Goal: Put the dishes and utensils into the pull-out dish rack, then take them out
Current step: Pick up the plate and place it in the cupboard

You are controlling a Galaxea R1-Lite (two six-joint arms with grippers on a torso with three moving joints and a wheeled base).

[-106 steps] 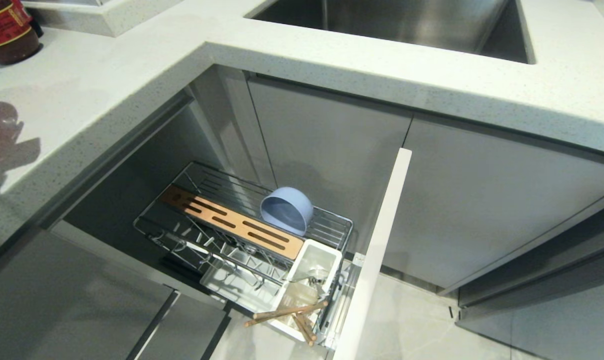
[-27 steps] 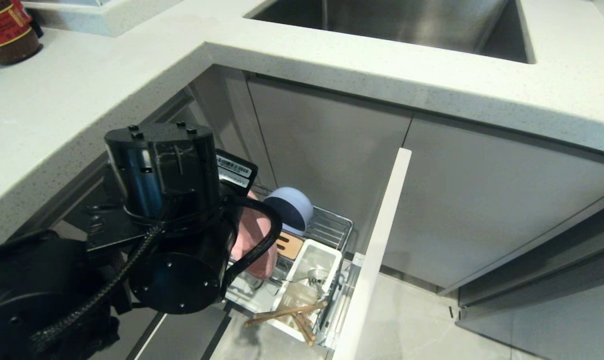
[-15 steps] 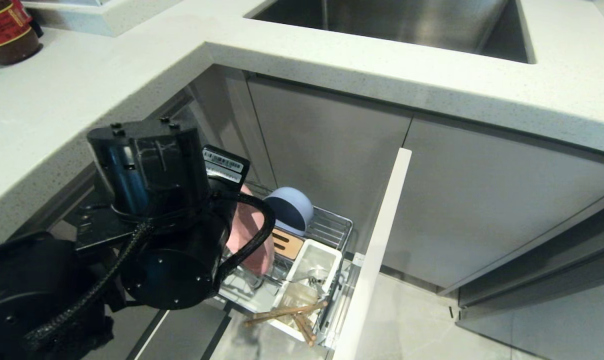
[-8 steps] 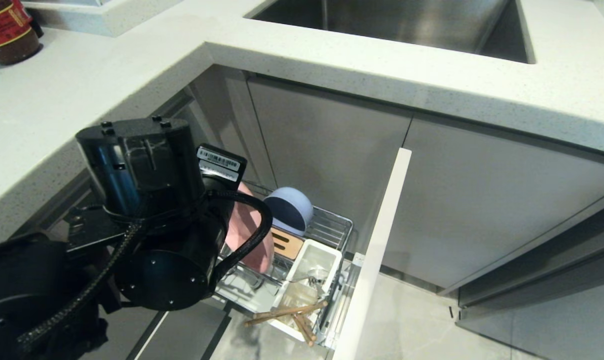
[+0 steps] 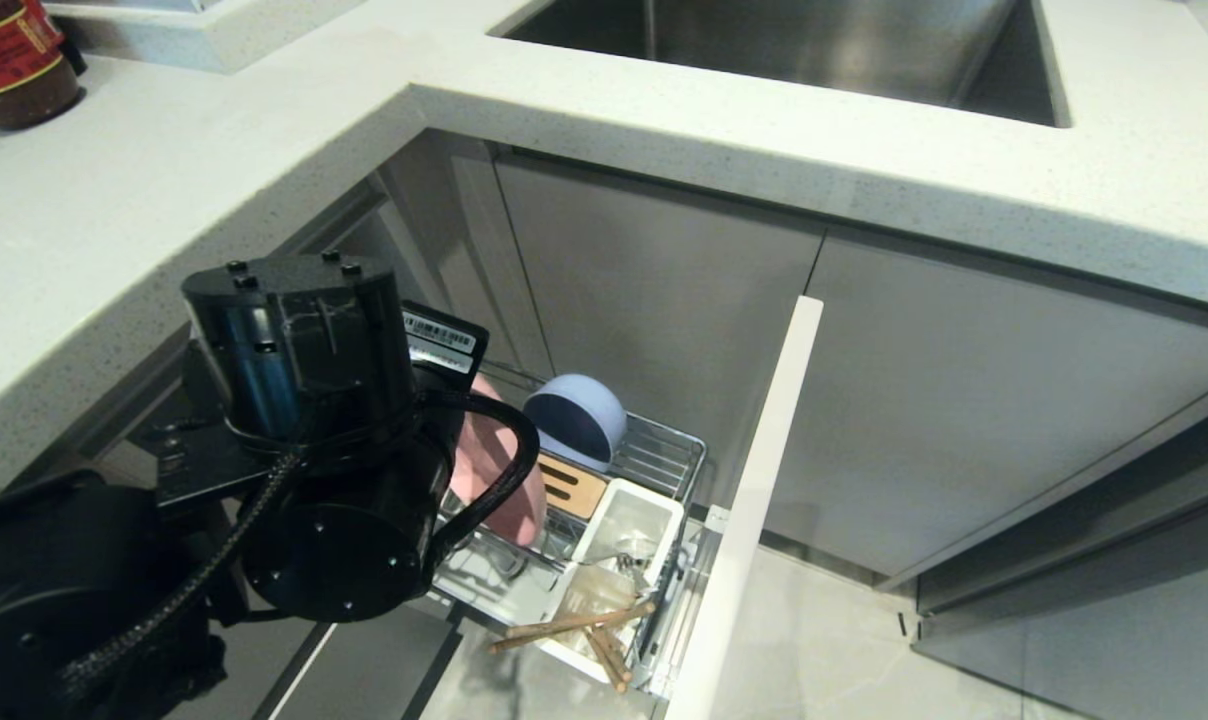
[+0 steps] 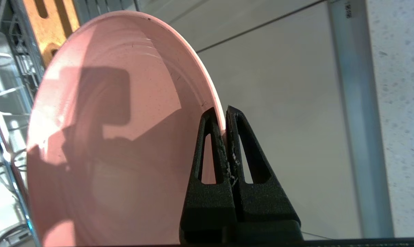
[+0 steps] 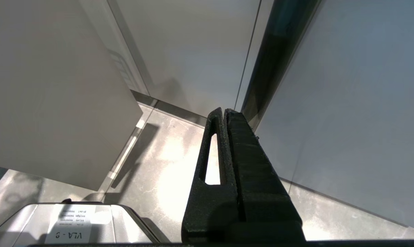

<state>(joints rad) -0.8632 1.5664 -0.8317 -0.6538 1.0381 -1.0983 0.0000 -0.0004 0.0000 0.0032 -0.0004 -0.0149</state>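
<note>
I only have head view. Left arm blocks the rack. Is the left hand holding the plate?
Observer: Yes. Left wrist view shows the left hand shut on the plate at its rim.
Operator: Plate flat or on edge?
Observer: Can't tell from the wrist view; the fingers pinch the rim from both sides.
Operator: Right hand? Not in my view.
Observer: Right hand is shut and empty, pointing at the floor beside cabinet fronts.
</note>
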